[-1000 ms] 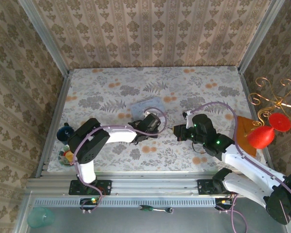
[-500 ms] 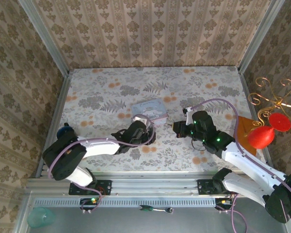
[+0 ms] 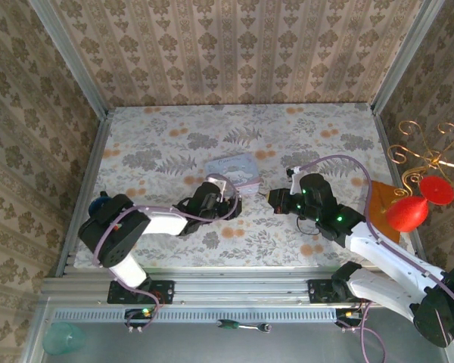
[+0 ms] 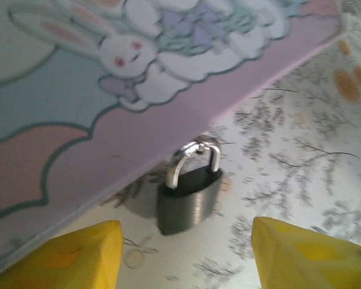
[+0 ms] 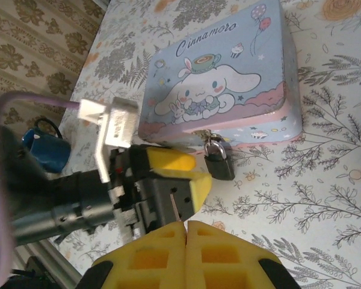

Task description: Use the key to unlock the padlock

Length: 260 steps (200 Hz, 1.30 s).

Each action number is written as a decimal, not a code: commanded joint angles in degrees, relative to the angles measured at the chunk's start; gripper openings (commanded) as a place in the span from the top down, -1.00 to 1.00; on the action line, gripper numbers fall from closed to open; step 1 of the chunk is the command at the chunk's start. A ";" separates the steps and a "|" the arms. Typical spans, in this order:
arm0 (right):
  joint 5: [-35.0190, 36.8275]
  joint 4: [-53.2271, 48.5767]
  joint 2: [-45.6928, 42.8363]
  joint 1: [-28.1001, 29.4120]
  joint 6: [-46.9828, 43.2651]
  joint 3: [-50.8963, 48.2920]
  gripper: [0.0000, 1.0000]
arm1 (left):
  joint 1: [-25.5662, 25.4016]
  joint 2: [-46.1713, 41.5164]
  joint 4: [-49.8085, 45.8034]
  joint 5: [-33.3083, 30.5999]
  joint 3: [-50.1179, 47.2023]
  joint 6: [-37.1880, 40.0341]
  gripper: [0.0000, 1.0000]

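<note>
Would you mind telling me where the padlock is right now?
In the left wrist view the padlock sits centre frame, hooked to the near edge of the pastel tin and resting on the table, just ahead of the open left claw.

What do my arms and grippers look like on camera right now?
The left arm and right arm have white links, bulky black joints and a thin lilac cable to each wrist; green lights on the right. The left gripper and right gripper have black bodies and blocky yellow fingers.
</note>
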 commanded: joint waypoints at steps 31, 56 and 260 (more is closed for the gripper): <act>-1.00 -0.98 -1.39 0.09 0.79 0.20 1.00 | 2.24 6.03 6.71 4.26 3.39 0.98 -0.13; -1.24 -1.04 -1.64 0.07 1.19 0.37 1.00 | 2.23 6.70 6.78 2.93 3.94 1.07 -0.07; -1.23 3.18 3.28 -0.91 11.28 -4.01 1.00 | 3.82 8.53 6.61 1.59 7.10 -2.65 0.64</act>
